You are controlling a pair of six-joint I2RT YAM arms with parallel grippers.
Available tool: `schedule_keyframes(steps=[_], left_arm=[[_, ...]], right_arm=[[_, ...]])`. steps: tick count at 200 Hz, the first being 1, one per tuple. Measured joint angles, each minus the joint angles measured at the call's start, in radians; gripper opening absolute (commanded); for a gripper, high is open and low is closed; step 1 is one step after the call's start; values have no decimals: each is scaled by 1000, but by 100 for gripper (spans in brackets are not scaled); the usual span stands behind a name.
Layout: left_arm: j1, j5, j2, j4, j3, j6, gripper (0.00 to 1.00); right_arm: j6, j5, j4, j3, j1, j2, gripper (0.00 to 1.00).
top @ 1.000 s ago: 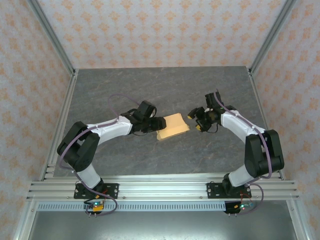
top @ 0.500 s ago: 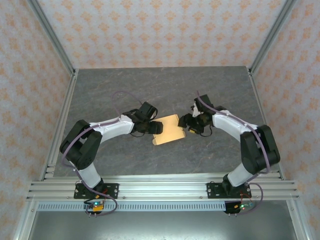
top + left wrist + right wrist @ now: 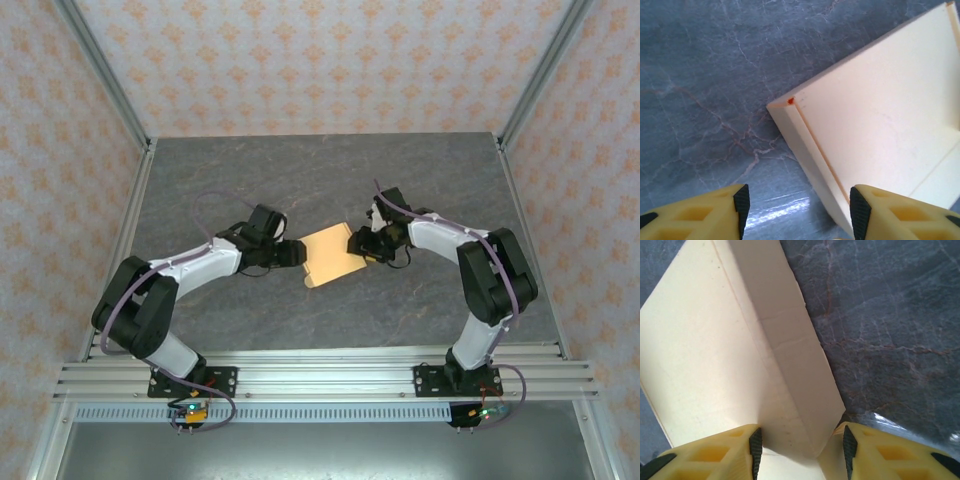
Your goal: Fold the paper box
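Two paper box (image 3: 331,254) edges — left gripper (image 3: 298,254), right gripper (image 3: 356,244)

Dark grey marble-look tabletop (image 3: 320,170) is boxed in by orange-patterned wallpaper walls (image 3: 320,60); aluminium rails (image 3: 320,375) are laid along the near edge.

No writing, label, brand or number can be read anywhere; the paper box (image 3: 330,256) is plain.
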Motion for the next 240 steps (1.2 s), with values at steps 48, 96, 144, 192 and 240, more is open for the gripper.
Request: schedule_keyframes(steps=[48,96,144,192,240], left_arm=[[0,56,88,89,-5,-70,52],[32,80,122,107,30,-83,43],[86,165,155,135,48,-69,29],[119,248,176,185,46,-24,19],[153,281,164,288,-16,-7,13]], right_arm=[[78,8,70,-38,-10,-12,60],[103,7,64,-58,-77,-106,63],[15,-51,89,-58,-135,-94,73],[41,-200,206,-47,-134,39,75],[84,-275,257,-28,-137,91,76]])
